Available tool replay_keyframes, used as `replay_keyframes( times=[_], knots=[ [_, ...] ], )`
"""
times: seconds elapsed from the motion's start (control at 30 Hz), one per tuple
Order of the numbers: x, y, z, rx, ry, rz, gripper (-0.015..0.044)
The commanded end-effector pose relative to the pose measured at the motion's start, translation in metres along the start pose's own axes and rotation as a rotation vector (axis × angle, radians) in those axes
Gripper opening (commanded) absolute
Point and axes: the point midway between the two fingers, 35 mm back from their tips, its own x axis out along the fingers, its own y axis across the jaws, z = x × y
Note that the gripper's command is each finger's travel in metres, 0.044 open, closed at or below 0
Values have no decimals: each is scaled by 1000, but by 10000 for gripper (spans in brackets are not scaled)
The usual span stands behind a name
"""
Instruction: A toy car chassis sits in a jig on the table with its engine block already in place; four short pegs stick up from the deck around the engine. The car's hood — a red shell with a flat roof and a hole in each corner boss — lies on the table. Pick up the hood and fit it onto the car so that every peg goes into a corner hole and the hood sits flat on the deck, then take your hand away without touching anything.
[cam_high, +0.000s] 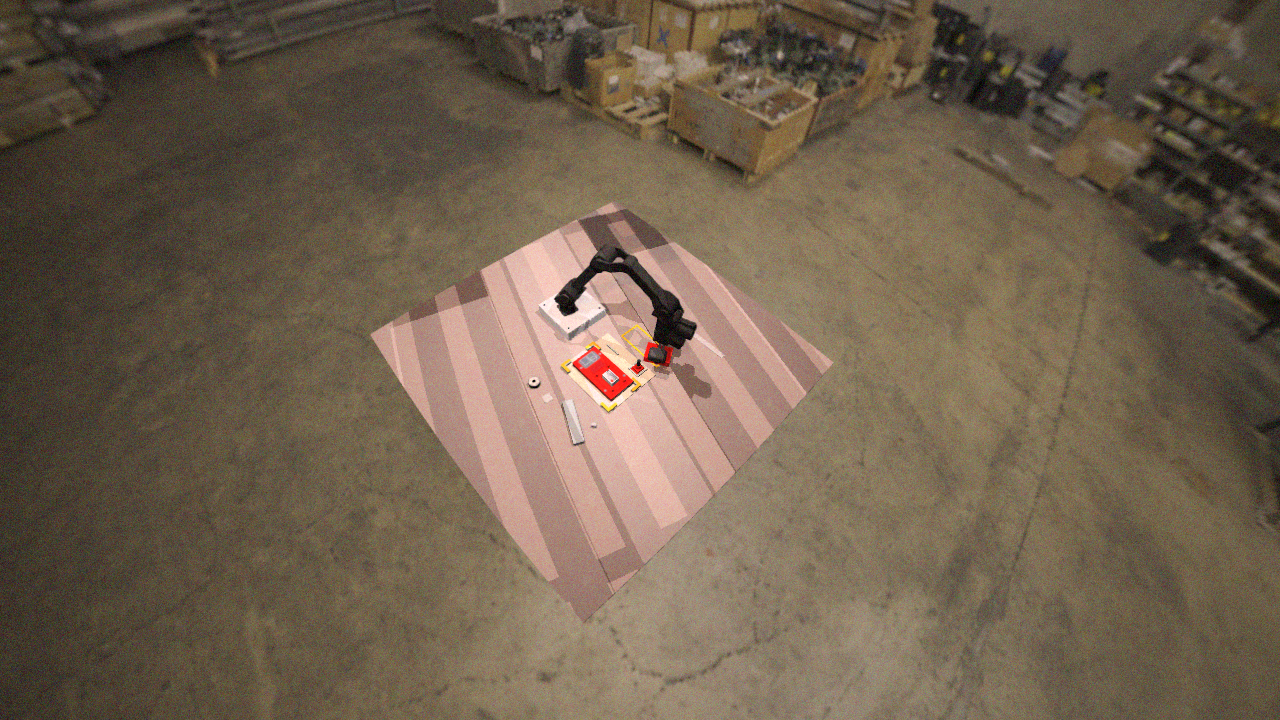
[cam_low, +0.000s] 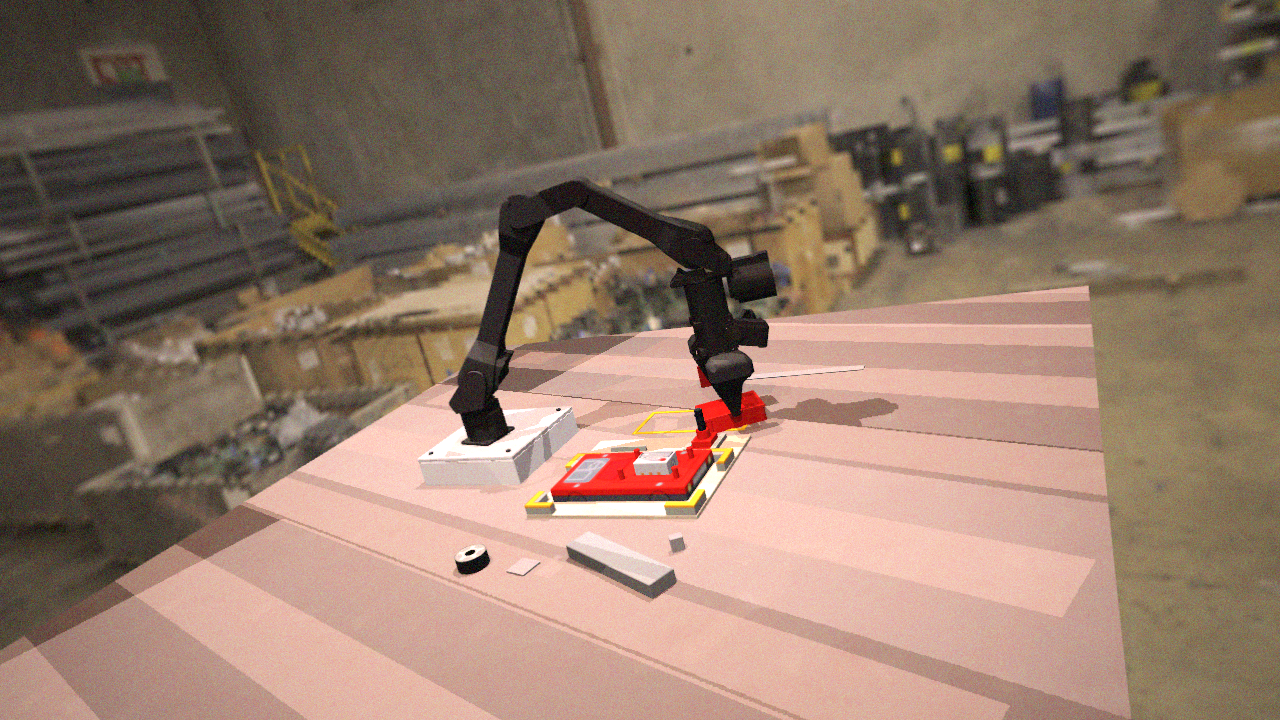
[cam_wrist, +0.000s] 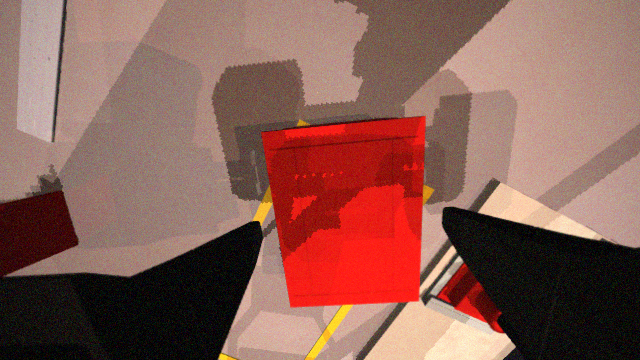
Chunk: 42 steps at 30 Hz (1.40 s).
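Gripper (cam_wrist: 350, 225): fingers spread wide, nothing held, poised directly over the hood. Hood (cam_wrist: 350, 210): red shell, flat on the table, lying between and below the two fingertips. Chassis (cam_low: 626, 474): seated in its jig, near the gripper, to one side.

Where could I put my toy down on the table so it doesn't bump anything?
The wide striped stretch of table right of the car in its jig looks free. It is crowded at the jig: the red hood lies beside it under the open gripper, and a grey bar, small cube and black ring lie in front.
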Motion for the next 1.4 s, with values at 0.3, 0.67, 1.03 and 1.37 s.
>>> replay_keyframes(
  times=[0.3, 0.67, 1.03, 1.37],
  knots=[
    [7, 1, 0, 3, 0, 4, 440],
    [13, 1, -1, 3, 0, 4, 440],
    [13, 0, 0, 0, 0, 0, 328],
    [13, 0, 0, 0, 1, 0, 222]
  ],
)
